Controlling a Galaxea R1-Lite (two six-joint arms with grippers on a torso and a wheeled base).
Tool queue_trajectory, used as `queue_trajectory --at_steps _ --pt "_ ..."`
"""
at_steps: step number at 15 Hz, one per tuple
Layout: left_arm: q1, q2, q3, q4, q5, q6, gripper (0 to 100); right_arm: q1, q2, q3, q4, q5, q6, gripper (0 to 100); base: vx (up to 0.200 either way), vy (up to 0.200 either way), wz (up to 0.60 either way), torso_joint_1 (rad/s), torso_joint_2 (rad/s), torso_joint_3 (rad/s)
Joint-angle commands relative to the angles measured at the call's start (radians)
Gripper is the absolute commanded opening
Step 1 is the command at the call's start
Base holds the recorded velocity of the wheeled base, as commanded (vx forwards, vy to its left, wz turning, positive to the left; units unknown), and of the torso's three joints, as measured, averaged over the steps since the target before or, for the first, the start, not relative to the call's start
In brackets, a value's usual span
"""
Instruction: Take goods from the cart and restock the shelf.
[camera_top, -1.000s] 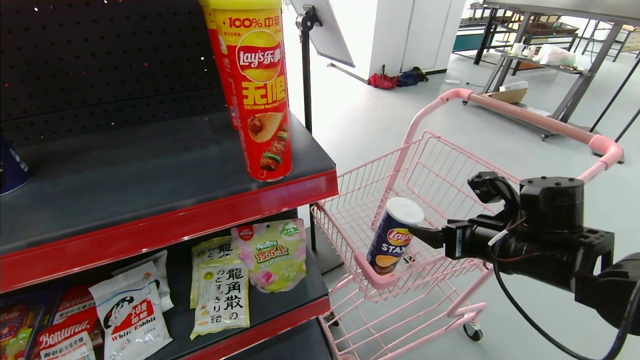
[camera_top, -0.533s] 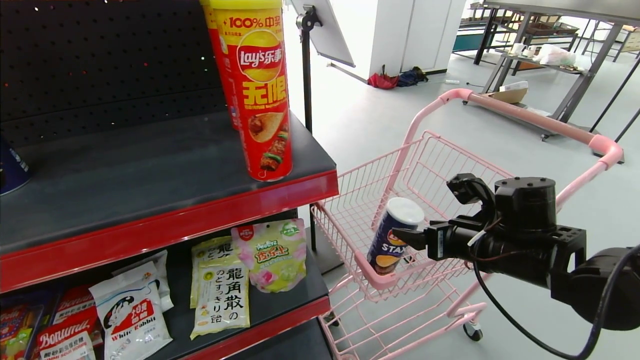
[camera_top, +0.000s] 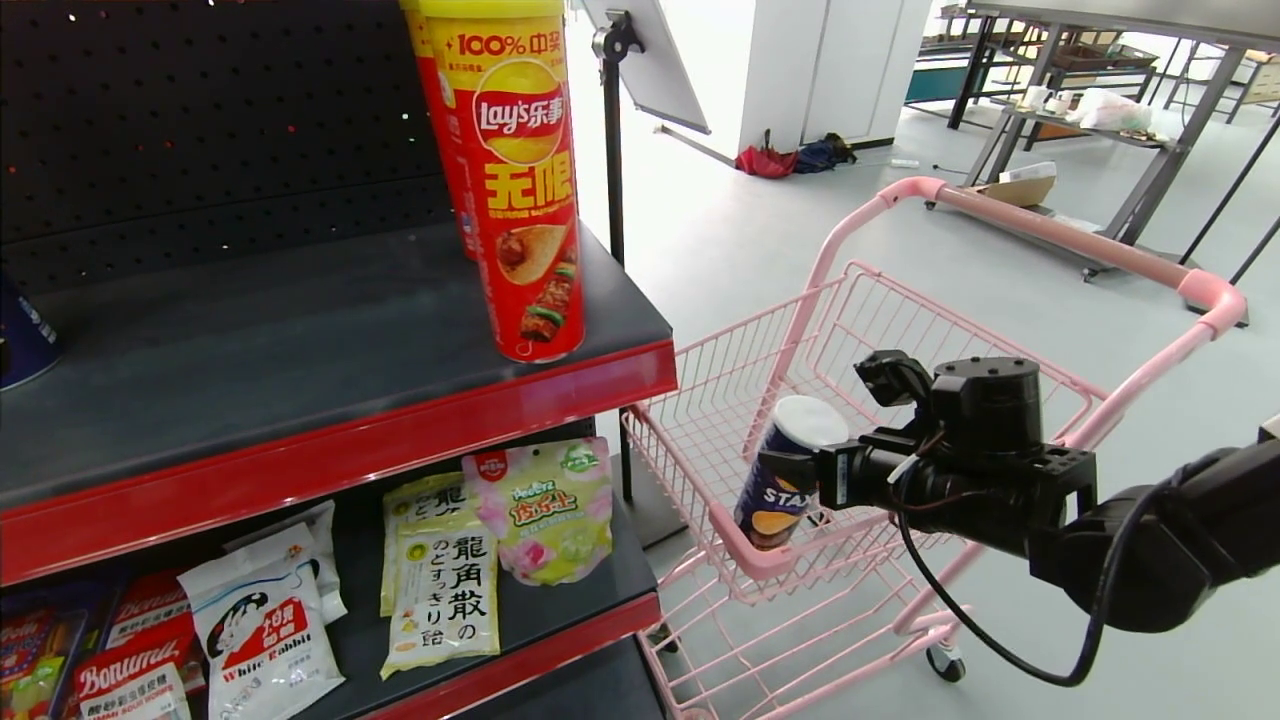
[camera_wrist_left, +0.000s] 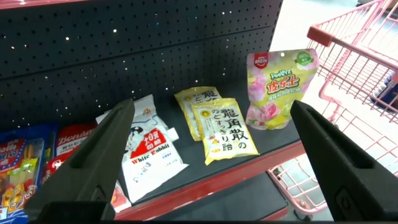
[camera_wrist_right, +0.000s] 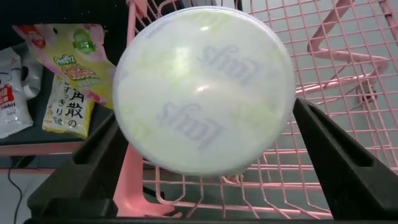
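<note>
Right claw flanks can in cart on grey floor.

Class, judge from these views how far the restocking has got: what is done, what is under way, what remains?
Looks done: red cans stand on the top shelf. Under way: the right gripper, open, straddles the blue can, which leans in the cart, not yet lifted. Left: grip it, lift it out and set it on the shelf.
</note>
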Motion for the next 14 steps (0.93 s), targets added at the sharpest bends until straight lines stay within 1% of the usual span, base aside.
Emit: queue_trajectory --at_steps 1,9,10,12,14 --pt "0.0 0.001 0.0 0.0 0.0 0.0 100 0.006 0.035 -0.02 0.0 0.0 0.001 100 0.0 0.0 0.0 0.0 0.0 0.0" --pt "0.0 0.001 0.0 0.0 0.0 0.0 100 0.01 0.087 -0.04 -0.012 -0.005 0.013 100 0.0 0.0 0.0 0.0 0.0 0.0" --pt "0.0 0.001 0.0 0.0 0.0 0.0 100 0.01 0.108 -0.034 -0.055 -0.005 0.019 0 0.0 0.0 0.0 0.0 0.0 0.0" --pt "0.0 0.001 0.0 0.0 0.0 0.0 100 0.013 0.128 -0.023 -0.104 -0.006 0.022 0 0.0 0.0 0.0 0.0 0.0 0.0" --pt "0.0 0.001 0.0 0.0 0.0 0.0 100 0.016 0.128 -0.011 -0.106 -0.009 0.021 0 0.0 0.0 0.0 0.0 0.0 0.0"
